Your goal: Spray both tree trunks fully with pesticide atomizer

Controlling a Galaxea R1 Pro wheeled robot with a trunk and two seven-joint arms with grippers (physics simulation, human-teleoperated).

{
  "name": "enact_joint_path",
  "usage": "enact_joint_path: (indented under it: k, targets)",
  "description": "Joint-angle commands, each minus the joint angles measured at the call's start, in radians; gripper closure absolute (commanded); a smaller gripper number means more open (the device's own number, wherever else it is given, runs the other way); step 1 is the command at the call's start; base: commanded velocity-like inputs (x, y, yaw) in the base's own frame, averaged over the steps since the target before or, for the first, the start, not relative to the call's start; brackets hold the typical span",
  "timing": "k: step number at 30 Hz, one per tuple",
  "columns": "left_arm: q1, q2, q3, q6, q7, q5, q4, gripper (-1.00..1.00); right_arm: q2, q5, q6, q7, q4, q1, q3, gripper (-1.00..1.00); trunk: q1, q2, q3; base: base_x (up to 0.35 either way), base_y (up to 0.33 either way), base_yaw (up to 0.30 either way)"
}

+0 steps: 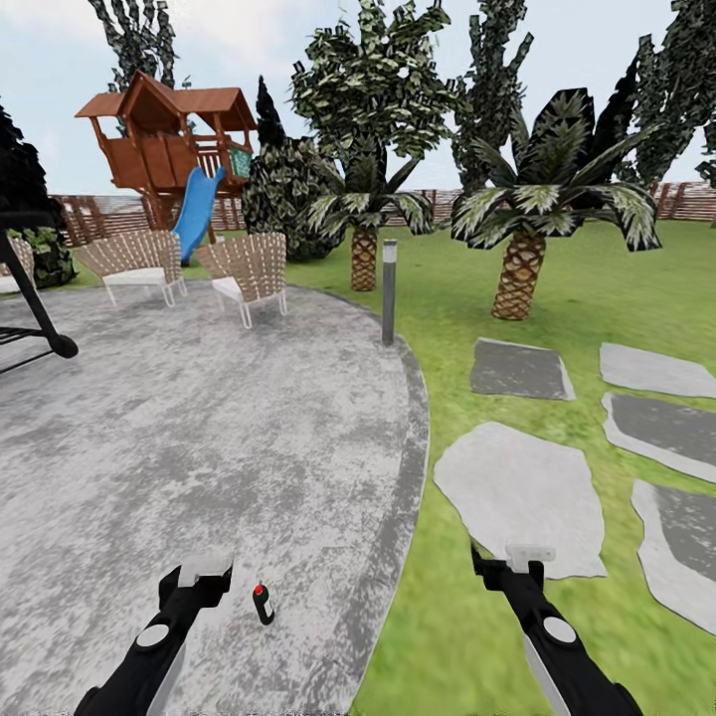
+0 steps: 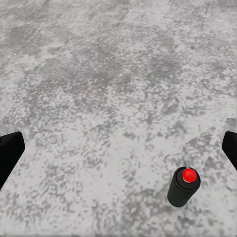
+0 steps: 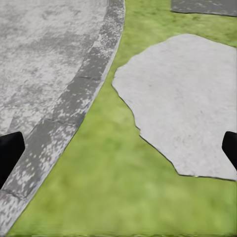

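Both grippers are hanging low in front of me, jaws spread wide and gripping nothing: left gripper over the grey patio, right gripper over grass by a stepping stone. Pesticide atomizer is standing upright on the patio, just right of my left gripper, red cap up

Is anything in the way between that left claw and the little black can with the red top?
Nothing visible: the atomizer stands upright on bare grey patio, just beside the open left gripper, with only paving between them.
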Motion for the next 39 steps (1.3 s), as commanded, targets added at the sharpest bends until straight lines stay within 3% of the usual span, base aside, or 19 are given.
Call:
enact_joint_path:
  k: [1, 39]
  targets:
    - [0.000, 0.000, 0.000, 0.000, 0.000, 0.000, 0.000, -1.00, 0.000, 0.000, 0.000, 0.000, 0.001, 0.000, 0.000, -1.00, 0.000, 0.000, -0.004, 0.000, 0.000, 0.000]
    - [0.000, -0.002, 0.002, -0.001, 0.002, -0.001, 0.000, -1.00, -0.001, 0.001, 0.002, 0.001, -0.004, 0.001, -0.001, -1.00, 0.017, -0.009, -0.152, 0.000, 0.000, 0.000]
